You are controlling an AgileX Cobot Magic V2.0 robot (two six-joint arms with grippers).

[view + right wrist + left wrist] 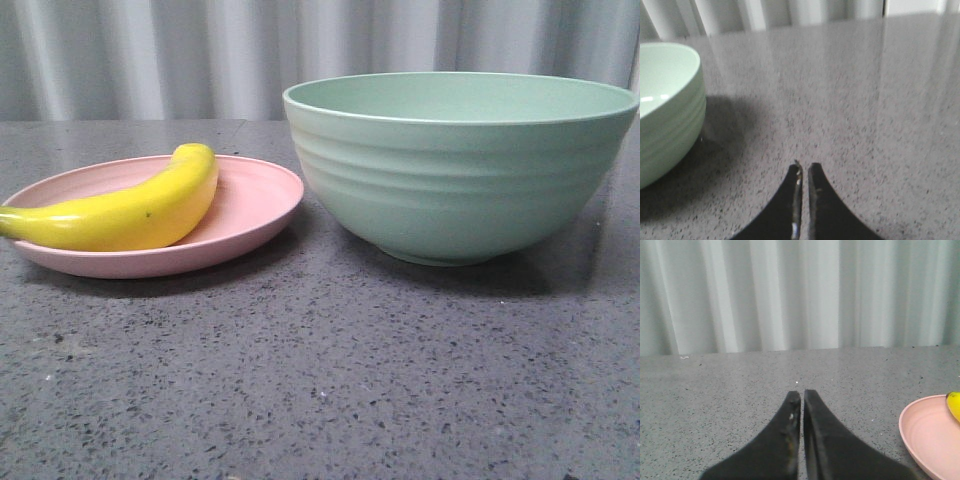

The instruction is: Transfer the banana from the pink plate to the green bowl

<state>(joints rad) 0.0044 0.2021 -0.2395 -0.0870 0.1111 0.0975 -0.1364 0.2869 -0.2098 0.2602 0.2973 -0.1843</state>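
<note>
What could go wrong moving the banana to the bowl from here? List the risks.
1. The banana looks glossy and curved, so it may slip or roll when pinched.
2. It overhangs the shallow pink plate's rim; a push could tip the plate or slide it off.
3. The green bowl stands much taller than the plate, so a low carry could hit its wall.
Both the left hand and right hand are shut and must open first.

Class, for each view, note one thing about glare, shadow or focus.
Front view: white glare streaks on the glossy yellow banana; left wrist view: the shallow pink plate is cropped by the frame; right wrist view: the ridged mint-green bowl casts a dark shadow.
</note>
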